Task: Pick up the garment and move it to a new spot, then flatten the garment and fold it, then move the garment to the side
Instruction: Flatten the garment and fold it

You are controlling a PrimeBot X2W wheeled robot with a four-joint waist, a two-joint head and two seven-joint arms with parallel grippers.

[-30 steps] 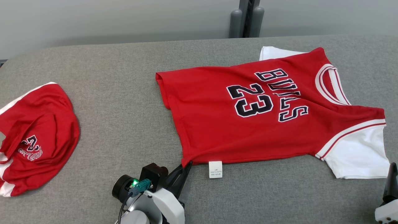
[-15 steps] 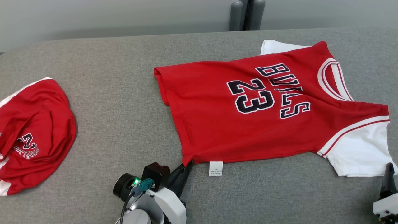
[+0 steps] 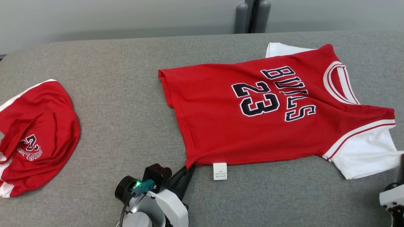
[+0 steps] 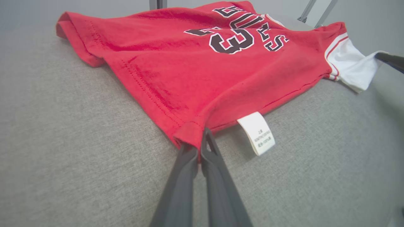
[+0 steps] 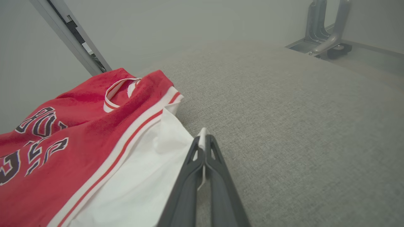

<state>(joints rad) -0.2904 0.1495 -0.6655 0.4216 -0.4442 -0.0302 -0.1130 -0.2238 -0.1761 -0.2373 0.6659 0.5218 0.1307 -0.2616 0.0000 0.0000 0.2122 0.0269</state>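
Your red Bulls 23 jersey [image 3: 214, 126] lies spread print-up, right of centre, collar rightward, white sleeves near and far.

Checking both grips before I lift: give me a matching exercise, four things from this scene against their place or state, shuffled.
1. left jaws
2. right jaws
3. care label
4. crumpled red garment

A. shut on the white sleeve of the jersey
B. bunched at the left end of the table
C. shut on the red hem corner
D. lying flat, sticking out from the near hem

Pairs: 1-C, 2-A, 3-D, 4-B
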